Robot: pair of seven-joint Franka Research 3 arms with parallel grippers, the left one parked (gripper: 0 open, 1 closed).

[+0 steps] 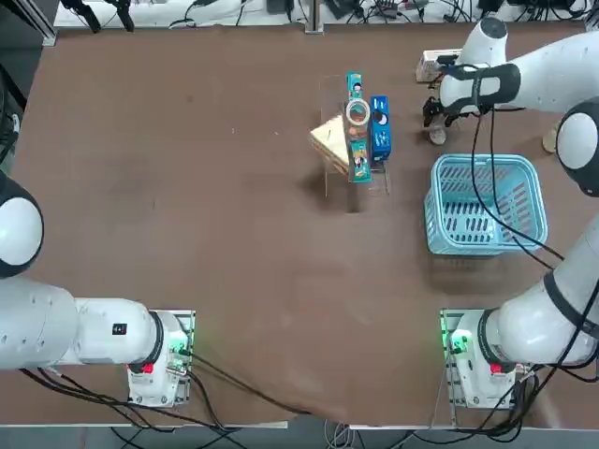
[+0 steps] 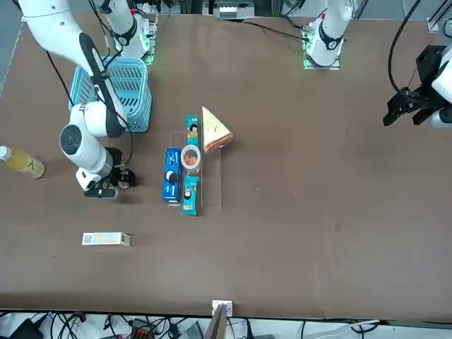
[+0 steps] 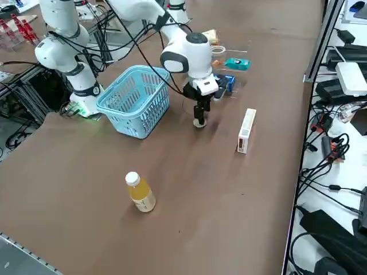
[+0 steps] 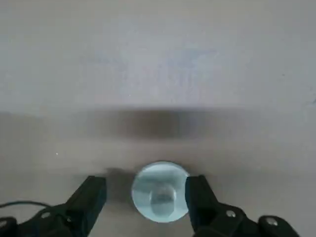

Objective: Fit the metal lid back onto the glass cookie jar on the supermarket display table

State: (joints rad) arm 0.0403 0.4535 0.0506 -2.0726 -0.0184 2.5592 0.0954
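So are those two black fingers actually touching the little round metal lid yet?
Apart. The wrist view shows the right gripper open, table visible between the metal lid and one finger; the other sits closer.

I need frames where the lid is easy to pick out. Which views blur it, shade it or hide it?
Right wrist view: the metal lid sits soft-focused between the open right end effector, a broad shadow band on the supermarket display table beyond. Right side view: the end effector covers part of the lid. Top view: lid lies in the arm's shadow.
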